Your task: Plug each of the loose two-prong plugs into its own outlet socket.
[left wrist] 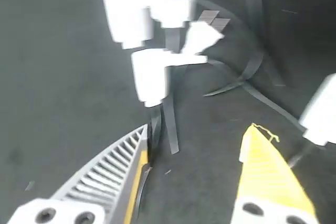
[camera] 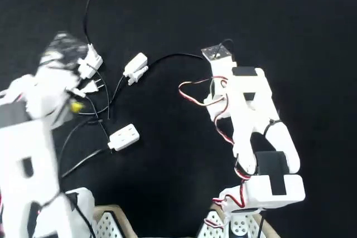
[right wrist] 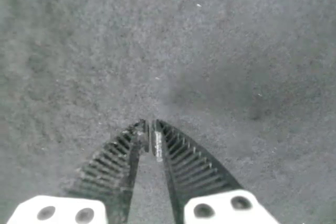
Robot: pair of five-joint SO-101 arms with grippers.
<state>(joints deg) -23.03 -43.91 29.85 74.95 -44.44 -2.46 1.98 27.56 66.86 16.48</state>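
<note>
Looping cords (camera: 83,163) hem in the plugs (camera: 90,86) and sockets (camera: 124,136); beside them the table (camera: 167,154) middle offers passage.

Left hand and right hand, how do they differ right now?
The left hand is part open; the right hand is shut, its tips nearly touching. The left hand faces white plugs and cords; the right hand faces bare black table. The left hand has one yellow finger; the right hand's fingers are both dark. Both hands have ribbed inner faces.

Bright, even light with faint, soft shadows.
</note>
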